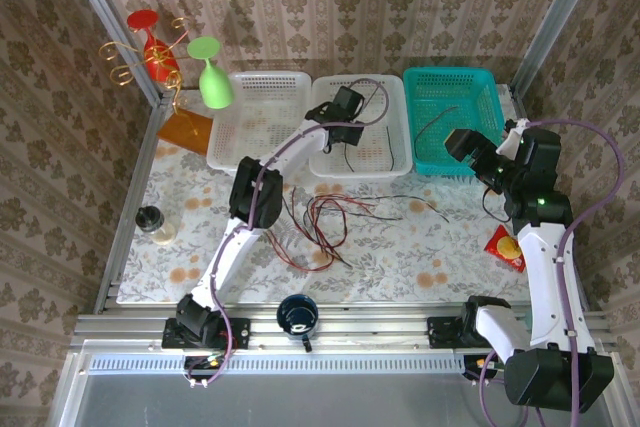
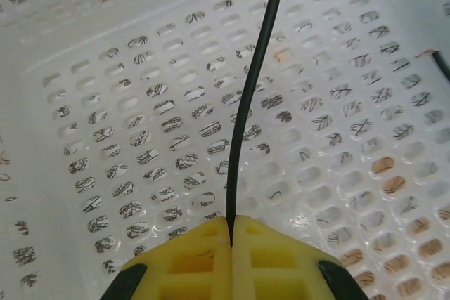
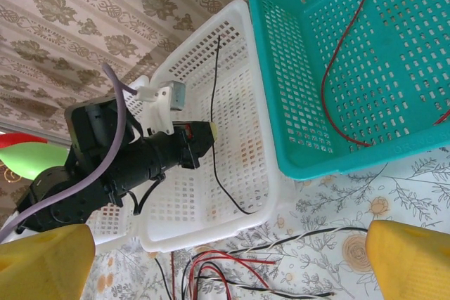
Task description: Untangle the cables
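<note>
A tangle of red and black cables (image 1: 325, 222) lies on the floral tablecloth in front of the baskets, seen too at the bottom of the right wrist view as cables (image 3: 232, 272). My left gripper (image 1: 348, 139) hangs inside the middle white basket (image 1: 395, 162), its yellow fingertips (image 2: 267, 244) shut on one black cable (image 2: 246, 103) that runs up out of the frame. This black cable (image 3: 213, 96) trails down to the basket floor. A red cable (image 3: 330, 82) lies in the teal basket (image 1: 478, 79). My right gripper (image 1: 468, 150) is open over the teal basket's front edge, nothing between its fingers (image 3: 411, 258).
A second white basket (image 1: 228, 147) stands to the left. Red and green glasses (image 1: 205, 72) hang on a gold rack at the back left. A small jar (image 1: 153, 222), a dark mug (image 1: 297, 312) at the front edge and a red snack packet (image 1: 505, 247) stand around the tangle.
</note>
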Tool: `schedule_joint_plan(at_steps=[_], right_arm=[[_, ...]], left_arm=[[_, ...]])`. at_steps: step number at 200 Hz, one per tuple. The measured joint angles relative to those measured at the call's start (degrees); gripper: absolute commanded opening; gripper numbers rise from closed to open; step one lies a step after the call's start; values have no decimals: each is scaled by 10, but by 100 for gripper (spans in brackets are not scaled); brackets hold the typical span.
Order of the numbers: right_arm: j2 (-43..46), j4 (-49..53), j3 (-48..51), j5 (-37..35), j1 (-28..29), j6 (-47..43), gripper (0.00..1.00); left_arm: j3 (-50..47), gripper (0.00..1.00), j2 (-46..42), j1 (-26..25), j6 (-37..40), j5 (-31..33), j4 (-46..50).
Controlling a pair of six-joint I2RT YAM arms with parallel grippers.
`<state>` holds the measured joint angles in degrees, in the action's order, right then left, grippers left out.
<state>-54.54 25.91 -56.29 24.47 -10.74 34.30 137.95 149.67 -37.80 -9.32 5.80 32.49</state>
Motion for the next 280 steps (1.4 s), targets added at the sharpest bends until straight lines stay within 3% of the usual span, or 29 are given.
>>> schedule_joint_plan(at_steps=[18,38,80,127,178,234,280], right_arm=[[1,0,0,0,0,0,100],[2,0,0,0,-2,0,100],[3,0,6,0,-2,0,100],[15,4,29,-2,-2,2,99],[20,79,72,-50,22,-11,93],[44,111,151,-142,134,40,89],[2,136,179,-234,140,149,83]], left_arm=[[1,2,-3,0,0,0,1],[1,31,-3,0,1,0,9],[1,51,-3,0,1,0,20],[-35,55,-55,-1,3,0,19],[-172,55,-244,-4,3,-9,-5],[-445,55,-494,-10,-1,-26,-55],[-647,55,-624,-25,-19,-31,-72]])
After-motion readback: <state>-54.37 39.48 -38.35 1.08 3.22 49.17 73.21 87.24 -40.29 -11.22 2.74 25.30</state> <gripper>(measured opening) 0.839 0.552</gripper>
